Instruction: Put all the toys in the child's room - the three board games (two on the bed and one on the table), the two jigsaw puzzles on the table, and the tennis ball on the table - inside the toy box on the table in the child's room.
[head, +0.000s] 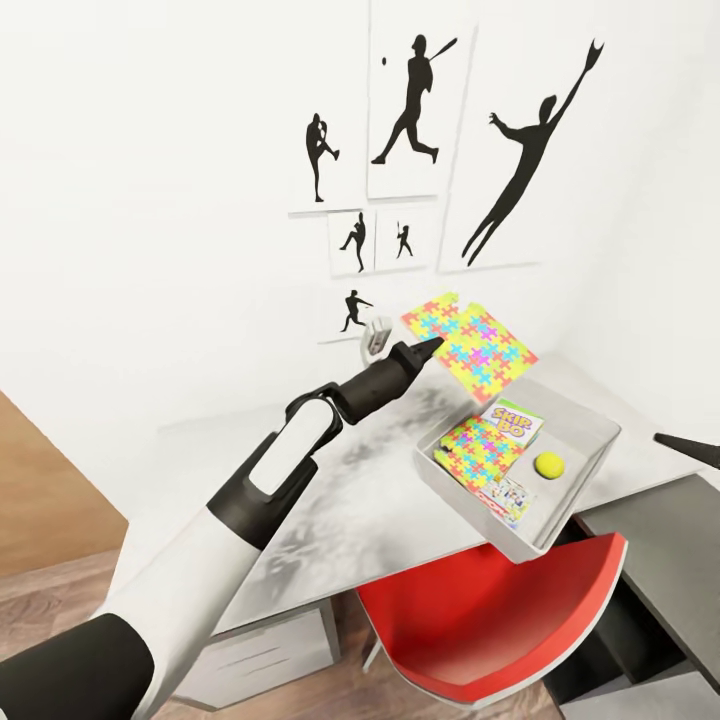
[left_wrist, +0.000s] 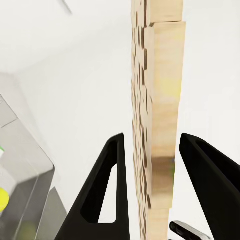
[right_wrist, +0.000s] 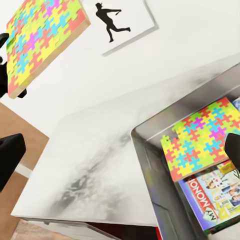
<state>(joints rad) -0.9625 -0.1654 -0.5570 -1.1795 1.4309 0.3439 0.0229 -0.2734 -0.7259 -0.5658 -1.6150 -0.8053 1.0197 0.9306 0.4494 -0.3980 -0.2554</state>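
1. Nearest to me in the head view is the red-seated chair (head: 500, 630), tucked under the front edge of the worktop (head: 330, 500).
2. My left arm reaches forward over the worktop. Its left end effector (head: 425, 350) is closed on one jigsaw puzzle (head: 470, 345) and holds it in the air, clear of the surface. The left wrist view shows the puzzle edge-on (left_wrist: 157, 115) between the two black fingers (left_wrist: 107, 195).
3. The toy box (head: 585, 460) sits at the worktop's front right, its near corner overhanging the edge above the chair.
4. Inside the toy box I see the second jigsaw puzzle (head: 480, 445), the Skip-Bo game (head: 515, 422) partly under it, the Monopoly game (head: 505, 498) toward the near wall, and the tennis ball (head: 548, 463) beside them.
5. The right wrist view looks down on the same tray (right_wrist: 150, 165), with the puzzle (right_wrist: 202, 137) overlapping the Monopoly box (right_wrist: 212, 197).
6. The right end effector (right_wrist: 120, 157) shows as dark fingertips at the two sides of its wrist view, set well apart, with nothing between them.
7. Farthest away, black baseball silhouette pictures (head: 410, 100) hang on the white wall behind the worktop.
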